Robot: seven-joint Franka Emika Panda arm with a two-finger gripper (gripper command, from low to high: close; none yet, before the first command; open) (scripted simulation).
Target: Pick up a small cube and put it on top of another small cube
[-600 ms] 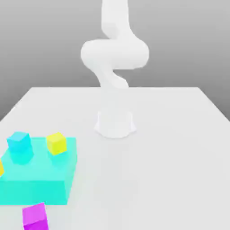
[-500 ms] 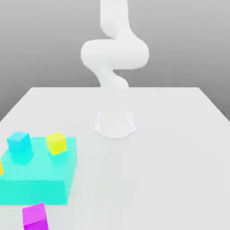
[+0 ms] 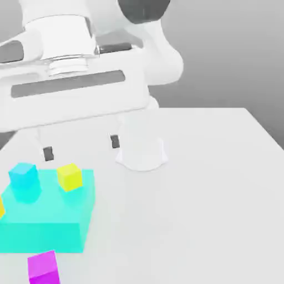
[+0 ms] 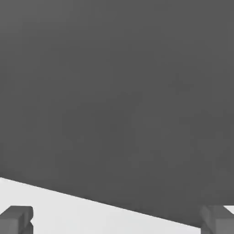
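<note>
Magenta cube (image 3: 43,267) on tabletop (image 3: 211,194), at near edge on exterior view's left, just in front of cyan block (image 3: 47,219). Block carries small cyan cube (image 3: 23,175) and yellow cube (image 3: 69,176), apart. Tabletop toward exterior view's right lies open. Pincer (image 3: 81,147) spread, holding nothing, above block's far edge. Hand view: two fingertips (image 4: 16,219) wide apart over tabletop edge (image 4: 91,215), dark backdrop (image 4: 119,91) beyond.
</note>
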